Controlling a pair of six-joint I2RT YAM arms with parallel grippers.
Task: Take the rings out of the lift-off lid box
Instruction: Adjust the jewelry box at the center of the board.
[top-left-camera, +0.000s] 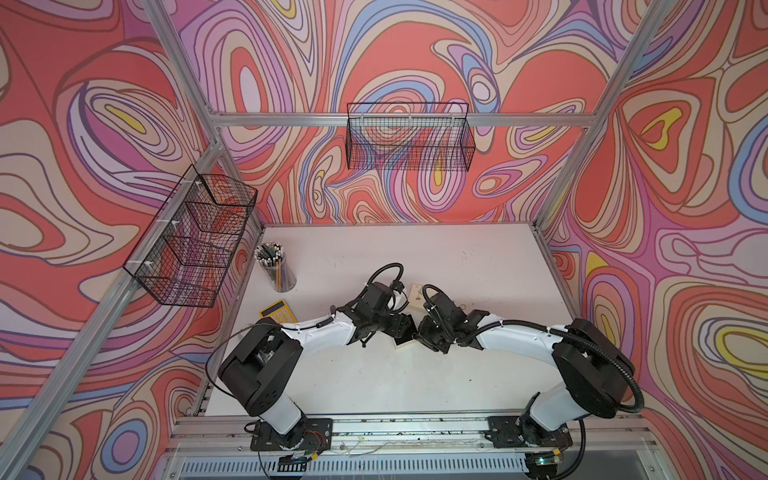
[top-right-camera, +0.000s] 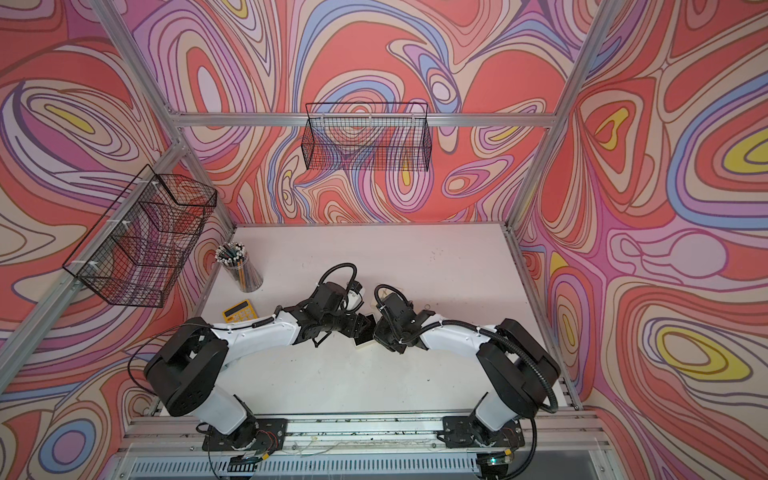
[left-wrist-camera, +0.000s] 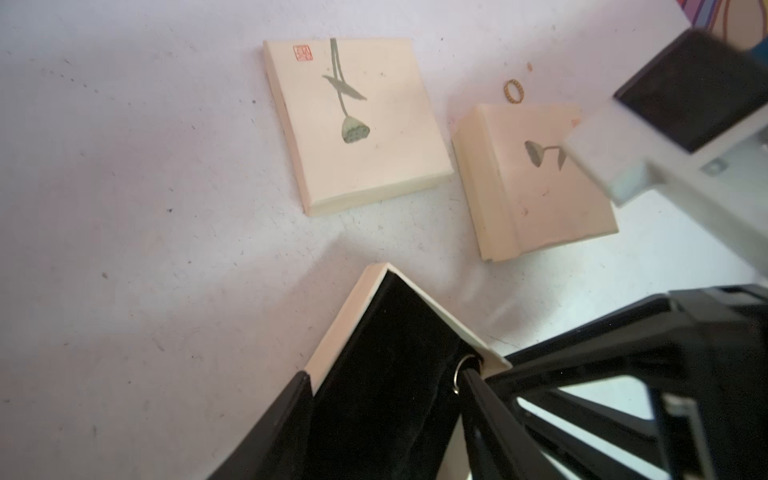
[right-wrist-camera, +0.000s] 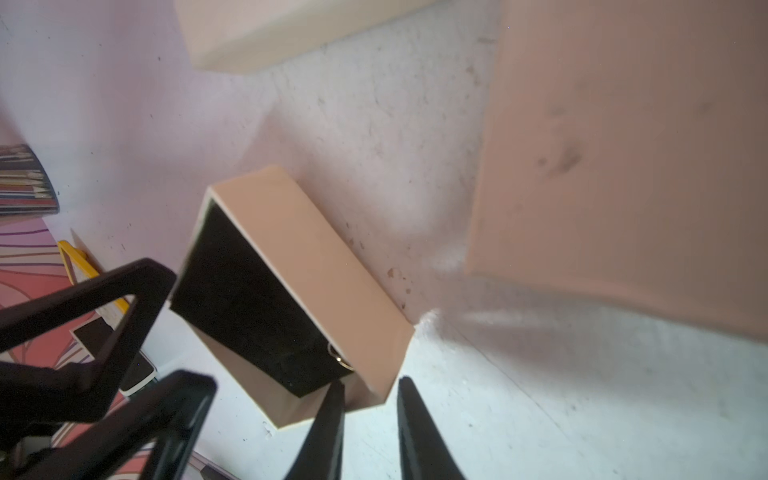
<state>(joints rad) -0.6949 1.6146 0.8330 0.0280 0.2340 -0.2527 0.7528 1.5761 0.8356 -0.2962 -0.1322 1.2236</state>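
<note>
Box (left-wrist-camera: 374, 332) sits open on desk (left-wrist-camera: 124, 208).
Right claw (right-wrist-camera: 370, 381), narrowly parted, sits at the corner where a ring (right-wrist-camera: 341, 358) lies; left claw (left-wrist-camera: 384, 372) straddles the box, grip unclear.

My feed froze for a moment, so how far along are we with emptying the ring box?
Done: the lotus-print lid lies off on the table, and one gold ring lies out near a closed box. In hand: the left gripper straddles the open box; the right gripper, jaws slightly apart, is at the corner where a silver ring sits. Left: that ring; no others show.
</note>
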